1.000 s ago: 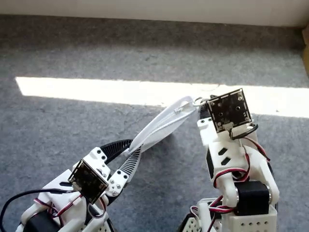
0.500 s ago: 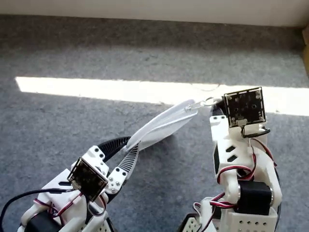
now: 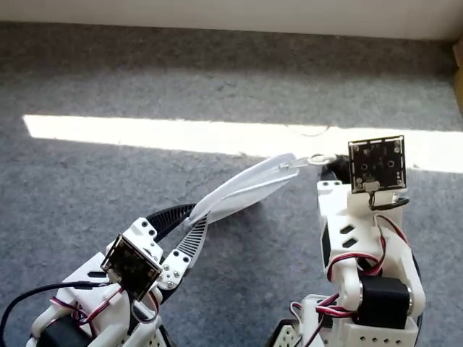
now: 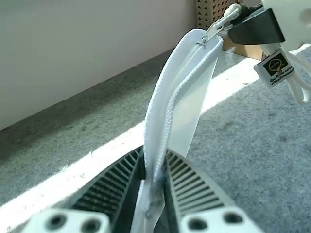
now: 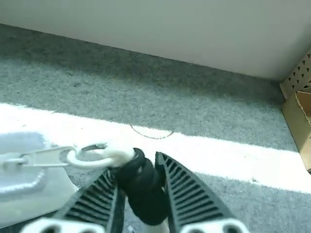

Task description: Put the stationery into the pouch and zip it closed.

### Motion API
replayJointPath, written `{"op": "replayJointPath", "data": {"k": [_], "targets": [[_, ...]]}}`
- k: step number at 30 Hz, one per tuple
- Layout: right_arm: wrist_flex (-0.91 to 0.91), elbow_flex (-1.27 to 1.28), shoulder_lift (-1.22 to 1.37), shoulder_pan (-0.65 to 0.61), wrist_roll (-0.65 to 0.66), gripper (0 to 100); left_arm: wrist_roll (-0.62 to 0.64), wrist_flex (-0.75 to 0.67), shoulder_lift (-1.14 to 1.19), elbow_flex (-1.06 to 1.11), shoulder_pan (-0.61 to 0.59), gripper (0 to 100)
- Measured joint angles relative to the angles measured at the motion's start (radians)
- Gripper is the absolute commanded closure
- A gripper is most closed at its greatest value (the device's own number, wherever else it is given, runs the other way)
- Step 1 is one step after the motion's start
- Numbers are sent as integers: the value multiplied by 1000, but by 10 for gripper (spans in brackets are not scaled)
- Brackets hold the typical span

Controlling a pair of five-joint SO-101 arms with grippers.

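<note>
A white pouch (image 3: 242,191) hangs stretched above the grey carpet between the two arms. My left gripper (image 3: 189,228) is shut on its near end; in the left wrist view the pouch (image 4: 182,107) rises from between the ribbed fingers (image 4: 114,182), its zip edge facing the camera. My right gripper (image 3: 329,168) is shut on a black tab (image 5: 141,182) tied by a white ring (image 5: 95,158) to the metal zipper pull (image 5: 46,157). The pull (image 3: 311,160) sits at the pouch's far end. No loose stationery is visible.
Grey carpet (image 3: 108,202) lies under the arms, crossed by a bright strip of sunlight (image 3: 145,136). A pale wall (image 3: 217,13) closes the far side. A cardboard box (image 5: 299,116) stands at the far right.
The right arm has moved to the right with the zipper pull, drawing the pouch's far end along and stretching it flatter. The left arm has kept still.
</note>
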Motion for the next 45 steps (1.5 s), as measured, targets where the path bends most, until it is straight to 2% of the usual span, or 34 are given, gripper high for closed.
{"op": "replayJointPath", "data": {"k": [3,7,10,14,20,24,27,33,35,39,41,45], "targets": [[37,0,-37,8,-43,697,2,0,0,0,-29,916],[61,0,-133,31,-107,676,3,3,-2,0,-91,765],[68,0,-245,-21,-109,676,11,8,2,21,-141,763],[84,61,-393,-150,-109,676,11,-18,-2,52,-206,762],[84,137,-486,-307,-109,676,11,-206,-2,184,-318,759],[71,169,-489,-336,-109,676,49,-325,5,232,-416,758],[28,241,-489,-342,-109,676,87,-353,-2,232,-483,760],[-64,356,-489,-374,-109,678,97,-361,0,232,-506,771],[-68,358,-489,-381,-109,707,97,-361,0,232,-506,823],[-68,358,-489,-382,-109,906,97,-361,0,232,-506,1000],[-68,358,-489,-384,-109,990,97,-361,0,232,-506,976],[-68,358,-489,-387,-2,990,97,-361,6,215,-506,993]]}}
